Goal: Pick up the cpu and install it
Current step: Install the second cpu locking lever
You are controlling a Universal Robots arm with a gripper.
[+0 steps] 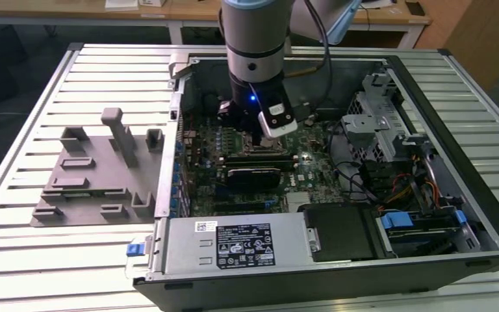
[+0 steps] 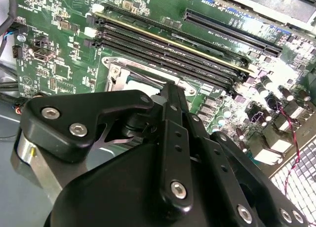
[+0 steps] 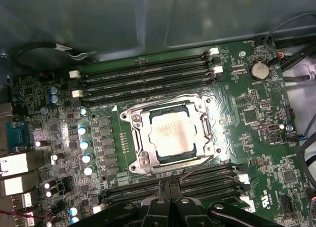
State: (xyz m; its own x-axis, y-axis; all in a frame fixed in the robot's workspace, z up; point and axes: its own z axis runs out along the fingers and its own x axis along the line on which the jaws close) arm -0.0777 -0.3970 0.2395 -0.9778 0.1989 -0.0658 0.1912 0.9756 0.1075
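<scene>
the arm stands straight down into the opened computer case (image 1: 423, 117), near the middle of the exterior view, so the tool comes at the motherboard (image 1: 319, 166) from above rather than at a slant; that suits a part that has to drop flat into its seat. the cpu (image 3: 173, 133), pale and silvery, lies flat inside the metal socket frame (image 3: 144, 119) at the centre of the first wrist view, square to it and level as far as i can judge, with the memory slots (image 3: 148, 76) running above and below it. so the chip looks already set in place on the board, not out on the grey plastic fixture (image 1: 93, 179) that sits on the slatted table (image 1: 24, 260) at the left of the exterior view.

the gripper (image 3: 168, 203) shows at the bottom edge of the first wrist view, its black fingers (image 3: 159, 207) drawn close together with hardly a gap, and nothing is between them. it hangs just clear of the socket, touching neither chip nor frame that i can see. in the second wrist view the black linkage crowds the lower frame, with a corner of the socket peeping out behind it.
</scene>
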